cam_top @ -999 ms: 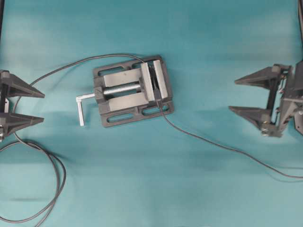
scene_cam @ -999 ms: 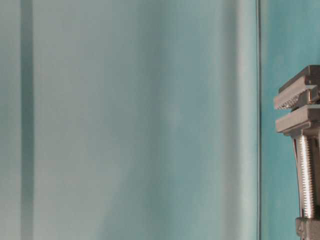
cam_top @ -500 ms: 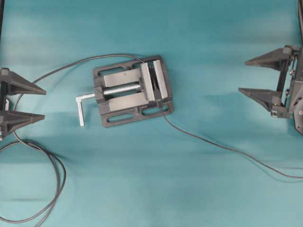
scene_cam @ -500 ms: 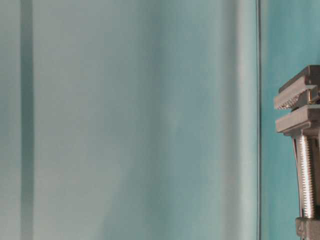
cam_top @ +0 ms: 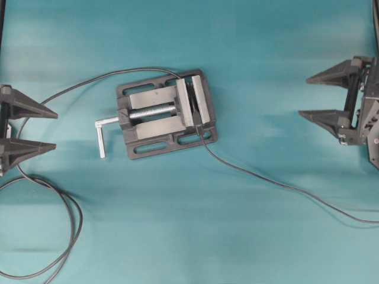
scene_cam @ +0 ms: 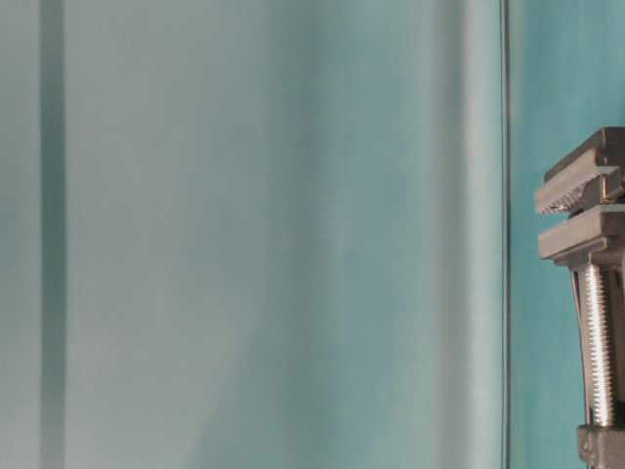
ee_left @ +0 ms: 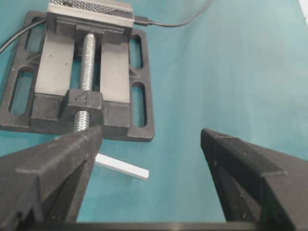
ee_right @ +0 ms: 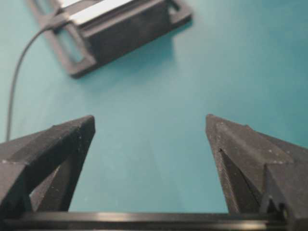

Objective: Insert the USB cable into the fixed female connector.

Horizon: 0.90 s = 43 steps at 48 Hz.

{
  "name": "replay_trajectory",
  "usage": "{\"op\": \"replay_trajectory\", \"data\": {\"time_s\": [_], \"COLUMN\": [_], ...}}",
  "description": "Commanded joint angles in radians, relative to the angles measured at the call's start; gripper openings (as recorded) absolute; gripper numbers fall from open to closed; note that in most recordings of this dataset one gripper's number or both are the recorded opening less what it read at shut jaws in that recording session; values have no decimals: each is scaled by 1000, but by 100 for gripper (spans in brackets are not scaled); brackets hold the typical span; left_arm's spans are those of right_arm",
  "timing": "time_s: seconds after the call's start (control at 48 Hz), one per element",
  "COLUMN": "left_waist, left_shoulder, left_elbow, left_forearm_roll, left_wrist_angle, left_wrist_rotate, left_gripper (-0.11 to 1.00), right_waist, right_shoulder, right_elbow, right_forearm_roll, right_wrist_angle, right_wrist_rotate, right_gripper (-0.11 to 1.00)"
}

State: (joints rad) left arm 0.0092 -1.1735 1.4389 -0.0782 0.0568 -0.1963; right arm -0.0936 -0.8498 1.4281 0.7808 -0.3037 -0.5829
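Left gripper point(cam_top: 52, 129) fingers spread and empty, right gripper point(cam_top: 305, 94) fingers spread and empty, USB cable point(cam_top: 266, 178) on the surface well apart from both, its plug at the vise point(cam_top: 166, 114) between them

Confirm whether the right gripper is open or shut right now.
Open. In the overhead view the right gripper's two black triangular fingers stand wide apart with only bare teal table between them, holding nothing.
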Motion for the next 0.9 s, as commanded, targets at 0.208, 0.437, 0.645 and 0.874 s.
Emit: {"op": "replay_trajectory", "data": {"time_s": [0.208, 0.437, 0.645, 0.874], "left_waist": [0, 0, 0, 0], "left_shoulder": [8, 8, 8, 8], "left_elbow": [-14, -15, -11, -8], "left_forearm_roll": [6, 6, 6, 6], "left_wrist_angle": [-11, -11, -9, -11], "left_wrist_rotate": [5, 5, 5, 3], "left_gripper": [99, 99, 99, 99], "right_waist": [2, -3, -21, -23], "right_shoulder": [-78, -249, -302, -302], "right_elbow": [-18, -20, -3, -14], "right_forearm_roll": [-103, -110, -114, -114], "right_wrist_angle": [75, 183, 229, 403], "right_wrist_rotate": [0, 3, 0, -3], "right_gripper": [92, 91, 90, 90]}}
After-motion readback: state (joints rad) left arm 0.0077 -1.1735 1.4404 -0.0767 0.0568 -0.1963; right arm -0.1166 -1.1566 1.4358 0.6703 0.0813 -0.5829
